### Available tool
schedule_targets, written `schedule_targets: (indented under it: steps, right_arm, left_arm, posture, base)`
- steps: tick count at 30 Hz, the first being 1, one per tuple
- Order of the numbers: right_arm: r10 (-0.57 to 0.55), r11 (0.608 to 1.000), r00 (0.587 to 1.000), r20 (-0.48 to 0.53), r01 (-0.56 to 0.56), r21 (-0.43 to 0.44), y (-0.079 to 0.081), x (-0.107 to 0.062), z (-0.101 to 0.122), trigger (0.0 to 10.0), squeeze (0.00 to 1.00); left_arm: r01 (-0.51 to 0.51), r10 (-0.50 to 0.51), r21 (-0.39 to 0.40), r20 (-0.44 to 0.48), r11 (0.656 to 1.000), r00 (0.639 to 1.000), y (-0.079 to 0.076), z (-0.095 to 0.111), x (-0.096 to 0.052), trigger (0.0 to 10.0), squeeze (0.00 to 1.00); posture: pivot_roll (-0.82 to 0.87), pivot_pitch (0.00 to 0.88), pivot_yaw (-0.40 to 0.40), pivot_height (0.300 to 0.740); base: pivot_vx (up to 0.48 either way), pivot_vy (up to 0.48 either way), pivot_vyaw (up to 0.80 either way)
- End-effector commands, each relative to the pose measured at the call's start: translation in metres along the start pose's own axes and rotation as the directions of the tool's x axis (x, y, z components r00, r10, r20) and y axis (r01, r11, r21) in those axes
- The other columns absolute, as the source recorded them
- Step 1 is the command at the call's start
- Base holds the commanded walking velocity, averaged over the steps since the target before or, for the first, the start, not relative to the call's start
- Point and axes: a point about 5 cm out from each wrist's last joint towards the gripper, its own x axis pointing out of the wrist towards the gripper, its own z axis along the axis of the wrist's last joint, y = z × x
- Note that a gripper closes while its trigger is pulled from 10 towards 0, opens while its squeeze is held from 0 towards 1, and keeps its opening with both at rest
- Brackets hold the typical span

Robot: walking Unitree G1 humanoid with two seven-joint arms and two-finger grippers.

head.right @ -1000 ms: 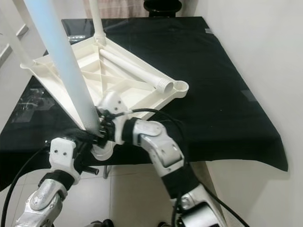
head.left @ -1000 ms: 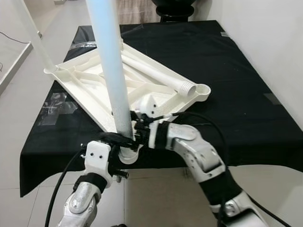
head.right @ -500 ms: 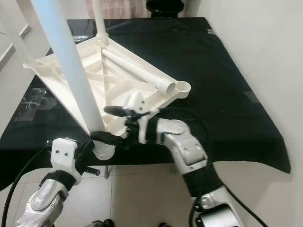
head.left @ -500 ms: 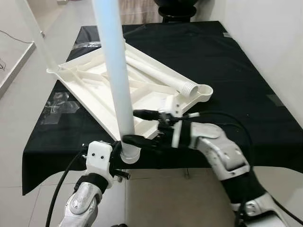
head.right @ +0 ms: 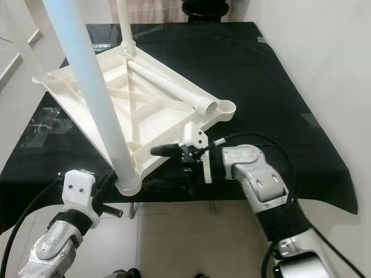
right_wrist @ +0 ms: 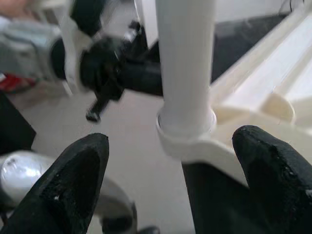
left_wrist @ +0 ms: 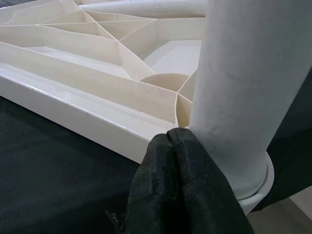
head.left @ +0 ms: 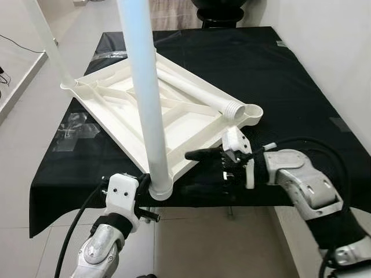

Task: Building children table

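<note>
The white children's table top (head.left: 174, 113) lies upside down on the desk (head.left: 301, 87), which is draped in black cloth, its ribbed underside facing up and its near corner jutting past the desk's near edge. A pale blue-white leg (head.left: 145, 98) stands upright in that near corner socket. Two more legs rise from the far-left corner (head.left: 49, 46) and the far corner (head.right: 123, 23), and a loose leg (head.left: 194, 90) with a threaded end lies across the ribs, its end beside the empty right corner socket (head.left: 250, 110).

The head views show the right claw (head.left: 200, 165) just right of the upright leg, off it, over the desk's near edge. The right wrist view adds that its fingers (right_wrist: 73, 180) are spread wide, with the leg's base and socket collar between them at a distance. The left claw (left_wrist: 170, 190) sits just left of the near corner; the left wrist view shows its black fingers pressed together against the foot of the leg, nothing between them.

A crumpled clear plastic wrap (head.left: 72, 124) lies on the cloth left of the top. A wall runs along the right side of the desk, close to its right edge. Bare tiled floor (head.left: 23, 220) opens to the left and near side.
</note>
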Motion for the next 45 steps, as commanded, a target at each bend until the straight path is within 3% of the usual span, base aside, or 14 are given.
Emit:
schedule_targets:
  steps: [1,4,10,14,21,24,26,28,32,37,40,41,43,45]
  right_arm:
    - [0.039,0.999,0.998,-0.050,-0.040,-0.026,0.001,0.002,-0.002,10.0,0.00]
    - [0.071,0.995,0.975,-0.212,-0.084,-0.053,-0.002,-0.005,-0.013,10.0,0.00]
    - [0.074,0.992,0.953,-0.294,-0.101,-0.075,-0.006,-0.006,-0.018,10.0,0.00]
    - [-0.023,0.984,0.903,-0.429,-0.055,-0.168,-0.026,-0.007,-0.023,10.0,0.00]
    - [-0.094,0.970,0.867,-0.490,-0.031,-0.242,-0.043,-0.012,-0.016,10.0,0.00]
    - [-0.206,0.937,0.841,-0.500,0.024,-0.347,-0.061,-0.014,-0.005,10.0,0.00]
    - [-0.206,0.937,0.841,-0.500,0.024,-0.347,-0.061,-0.014,-0.005,10.0,0.00]
    - [-0.264,0.904,0.840,-0.474,0.043,-0.426,-0.073,-0.010,0.011,10.0,0.00]
    - [-0.277,0.887,0.846,-0.455,0.043,-0.460,-0.077,-0.003,0.019,10.0,0.00]
    - [-0.243,0.847,0.840,-0.486,-0.060,-0.528,-0.080,0.020,0.028,10.0,0.00]
    - [-0.195,0.833,0.785,-0.588,-0.184,-0.522,-0.079,0.030,0.022,10.0,0.00]
    - [-0.195,0.833,0.785,-0.588,-0.184,-0.522,-0.079,0.030,0.022,10.0,0.00]
    - [-0.169,0.823,0.733,-0.659,-0.263,-0.503,-0.078,0.032,0.018,10.0,0.00]
    - [-0.165,0.820,0.718,-0.676,-0.281,-0.499,-0.079,0.032,0.017,10.0,0.00]
  left_arm:
    - [0.017,-0.017,0.004,-0.031,1.000,0.999,-0.001,-0.005,-0.003,10.0,0.00]
    - [0.015,-0.015,0.004,-0.032,1.000,0.999,-0.001,-0.005,-0.003,10.0,0.00]
    - [0.014,-0.014,0.005,-0.034,1.000,0.999,-0.001,-0.005,-0.004,10.0,0.00]
    - [0.028,-0.027,0.008,-0.038,1.000,0.999,-0.002,-0.005,-0.005,10.0,0.00]
    - [0.039,-0.038,0.005,-0.048,0.999,0.998,-0.004,-0.006,-0.008,10.0,0.00]
    - [0.050,-0.050,0.000,-0.057,0.999,0.997,-0.006,-0.006,-0.012,10.0,0.00]
    - [0.050,-0.050,0.000,-0.057,0.999,0.997,-0.006,-0.006,-0.012,10.0,0.00]
    - [0.049,-0.049,-0.003,-0.062,0.999,0.997,-0.008,-0.006,-0.015,10.0,0.00]
    - [0.043,-0.043,-0.003,-0.062,0.999,0.997,-0.008,-0.006,-0.016,10.0,0.00]
    - [0.013,-0.013,0.000,-0.062,1.000,0.998,-0.007,-0.006,-0.018,10.0,0.00]
    - [-0.004,0.004,0.001,-0.064,1.000,0.998,-0.006,-0.006,-0.020,10.0,0.00]
    - [-0.004,0.004,0.001,-0.064,1.000,0.998,-0.006,-0.006,-0.020,10.0,0.00]
    - [-0.010,0.010,0.000,-0.067,1.000,0.998,-0.007,-0.006,-0.022,10.0,0.00]
    - [-0.011,0.011,0.000,-0.067,1.000,0.998,-0.007,-0.006,-0.023,10.0,0.00]
  posture:
    - [-0.01,0.202,0.016,0.740]
    - [0.00,0.203,0.011,0.740]
    - [0.00,0.204,0.015,0.740]
    - [0.02,0.209,0.018,0.740]
    - [0.03,0.219,0.011,0.740]
    - [0.04,0.227,0.006,0.740]
    - [0.04,0.227,0.006,0.740]
    - [0.04,0.231,-0.002,0.740]
    - [0.04,0.231,-0.006,0.740]
    - [0.05,0.231,-0.017,0.740]
    - [0.06,0.232,-0.026,0.740]
    - [0.06,0.232,-0.026,0.740]
    - [0.06,0.234,-0.037,0.740]
    - [0.06,0.234,-0.038,0.740]
  base:
    - [0.000,0.000,0.00]
    - [0.000,0.000,0.00]
    - [0.000,0.000,0.00]
    - [0.000,0.000,0.00]
    - [0.000,0.000,0.00]
    - [0.000,0.000,0.00]
    - [0.000,0.000,0.00]
    - [0.000,0.000,0.00]
    - [0.000,0.000,0.00]
    - [0.000,0.000,0.00]
    - [0.000,0.000,0.00]
    - [0.000,0.000,0.00]
    - [0.000,0.000,0.00]
    - [0.000,0.000,0.00]
